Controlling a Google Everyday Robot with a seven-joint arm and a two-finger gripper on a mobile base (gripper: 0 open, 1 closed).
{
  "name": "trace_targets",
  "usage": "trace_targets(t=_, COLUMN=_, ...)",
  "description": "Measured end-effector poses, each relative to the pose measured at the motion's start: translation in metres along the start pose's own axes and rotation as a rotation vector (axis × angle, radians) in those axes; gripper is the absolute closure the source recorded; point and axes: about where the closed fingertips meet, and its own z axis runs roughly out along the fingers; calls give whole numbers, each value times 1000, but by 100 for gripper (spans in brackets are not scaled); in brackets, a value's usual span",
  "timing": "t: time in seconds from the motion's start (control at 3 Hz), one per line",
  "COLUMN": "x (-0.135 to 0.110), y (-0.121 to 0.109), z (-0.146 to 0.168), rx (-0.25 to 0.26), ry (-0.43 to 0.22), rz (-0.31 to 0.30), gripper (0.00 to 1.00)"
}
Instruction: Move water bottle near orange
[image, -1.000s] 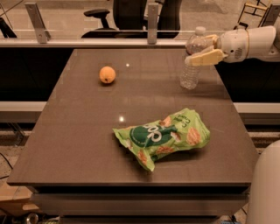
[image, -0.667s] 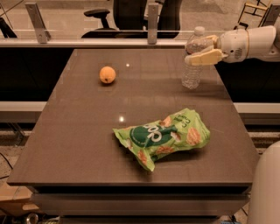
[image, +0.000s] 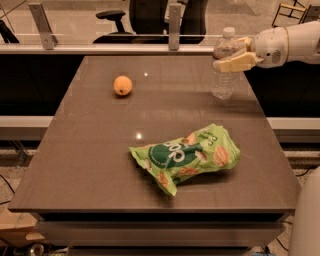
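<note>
The dark surface (image: 100, 165) carries three things. A green snack bag (image: 187, 156) lies near the front, well clear of the task. The water bottle (image: 222, 80) stands upright at the far right edge. The pincer (image: 220, 55) reaches in from the right and holds it by the shoulder. The orange (image: 122, 85) sits well apart to the bottle's left, so the carry likely runs straight leftward.

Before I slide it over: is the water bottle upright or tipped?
Upright: the water bottle stands vertical, white cap on top, with the gripper clasping its upper part.
</note>
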Motion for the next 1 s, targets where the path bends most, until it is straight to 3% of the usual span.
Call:
trace_targets(t=0.67, x=-43, y=24, z=-5, rx=7, ry=8, rz=-25, gripper=100)
trace_targets(t=1.0, x=-68, y=38, z=-5, rx=29, ry=0, rz=7, gripper=100)
